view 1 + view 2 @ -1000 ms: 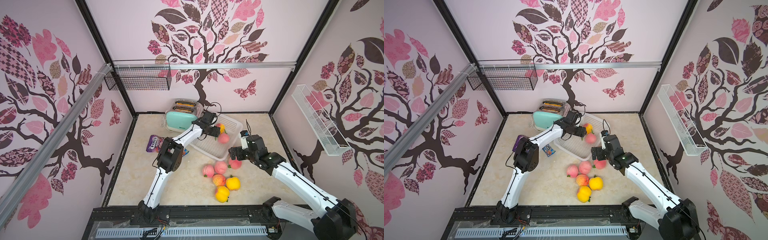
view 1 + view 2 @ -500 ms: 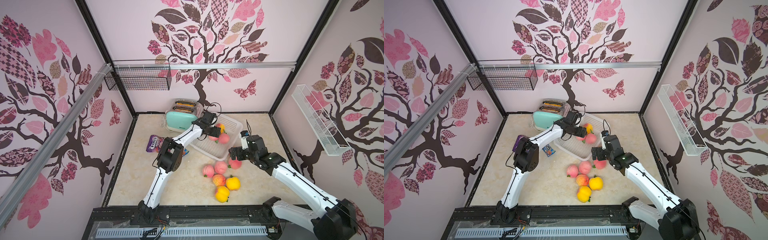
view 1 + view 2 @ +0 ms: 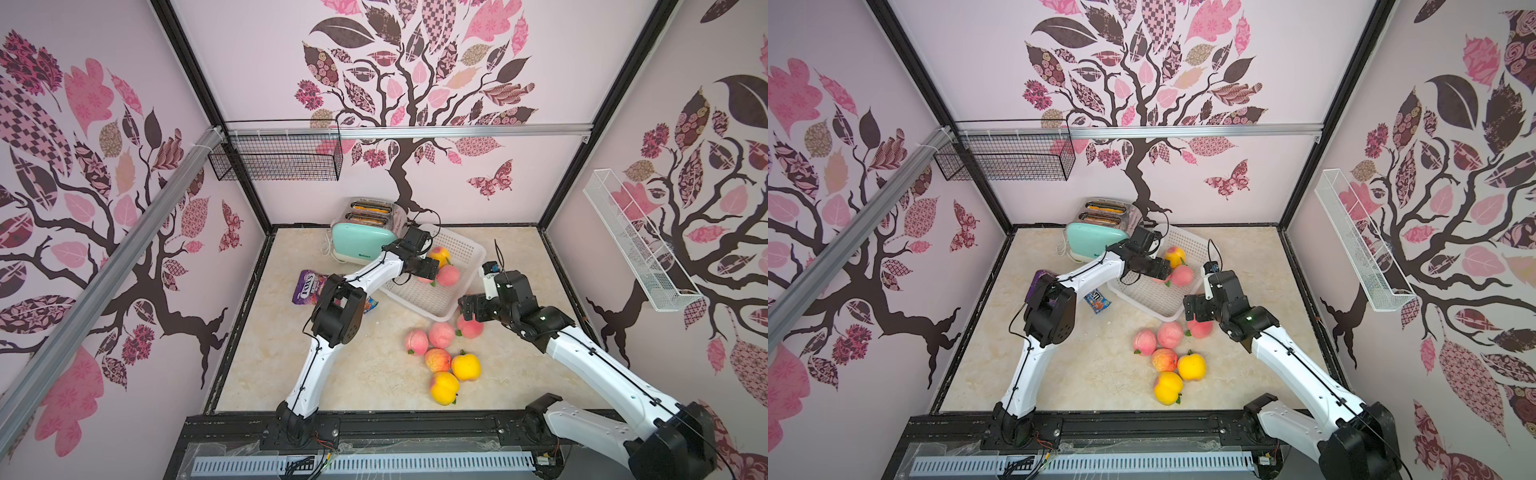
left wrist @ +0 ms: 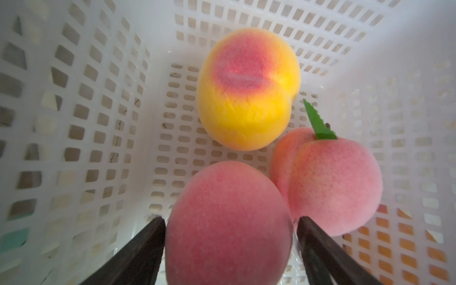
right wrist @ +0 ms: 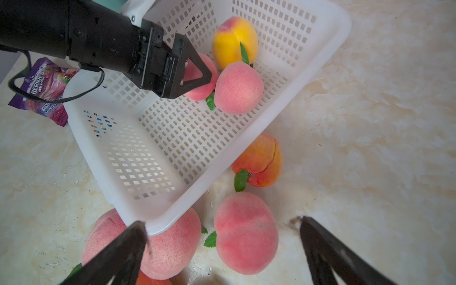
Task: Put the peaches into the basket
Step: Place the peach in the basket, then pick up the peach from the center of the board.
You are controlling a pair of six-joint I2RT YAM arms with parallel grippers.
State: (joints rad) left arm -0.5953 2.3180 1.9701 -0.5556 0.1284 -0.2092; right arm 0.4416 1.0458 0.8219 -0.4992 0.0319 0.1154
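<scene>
The white basket (image 3: 428,300) (image 3: 1152,300) lies tilted beside the toaster. It holds a yellow peach (image 4: 246,91) and a pink peach with a leaf (image 4: 328,182). A third pink peach (image 4: 227,222) rests on the basket floor between the fingers of my left gripper (image 3: 434,270) (image 4: 230,222), which is open, with a thin gap on one side. Outside the basket's near corner, my right gripper (image 3: 467,309) (image 5: 221,220) is wide open well above a pink peach (image 5: 245,232) (image 3: 1200,328) on the table. An orange-red peach (image 5: 261,160) lies against the basket wall. Several more peaches (image 3: 441,333) cluster in front.
A mint toaster (image 3: 365,241) stands behind the basket. A purple candy bag (image 3: 311,286) and a small snack packet (image 3: 371,304) lie to its left. A black wire basket (image 3: 278,158) hangs on the back wall and a white wire shelf (image 3: 636,241) on the right wall.
The left gripper's jaws have widened around the pink peach inside the basket. Neither arm has visibly shifted.
</scene>
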